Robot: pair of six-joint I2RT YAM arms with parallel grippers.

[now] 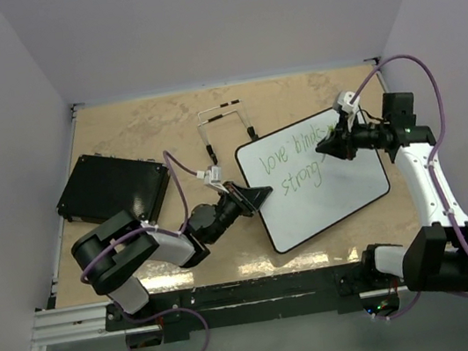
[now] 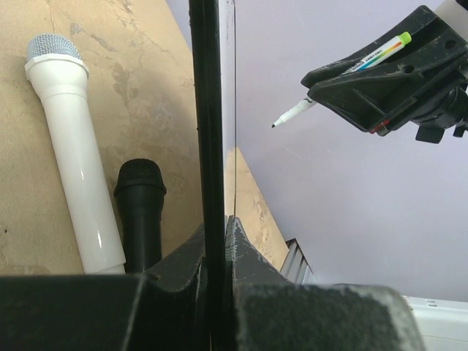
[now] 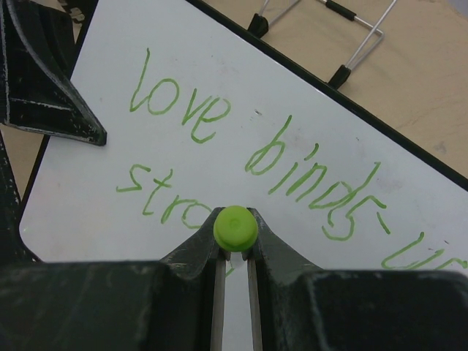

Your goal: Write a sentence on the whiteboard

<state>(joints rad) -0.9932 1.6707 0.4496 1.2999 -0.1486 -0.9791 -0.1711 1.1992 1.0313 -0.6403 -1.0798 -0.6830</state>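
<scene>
Nearest to you, the left arm reaches from its base forward and to the right, low over the desk (image 1: 139,137), up to the left edge of the whiteboard (image 1: 328,205). The left gripper (image 1: 255,197) is closed on that edge. In the left wrist view the thin black frame (image 2: 208,110) stands straight up between the two fingers (image 2: 248,252), which press it from both sides.

The whiteboard is a large glossy white rectangle with rounded corners. It sits turned on the desk, its right end farther from you than its left end. The sentence (image 1: 298,161) is in thin green handwriting on the upper part of the board. The top line reads "love binds" and some more strokes, and the line below reads "strong".

The right arm rises from its base beside the right edge of the whiteboard, then bends left over the board's far right corner. The right gripper (image 1: 332,147) is narrow and holds a marker (image 3: 234,228), whose green end shows between the fingers. It hangs above the right end of the writing. I cannot tell if the tip touches the board.

Left of the board's frame lie a white microphone (image 2: 73,161) and a black microphone (image 2: 140,205), side by side. Beyond the board's far left corner stands a wire stand (image 1: 224,124). Well to the left of the board lies a black pad (image 1: 111,188).
</scene>
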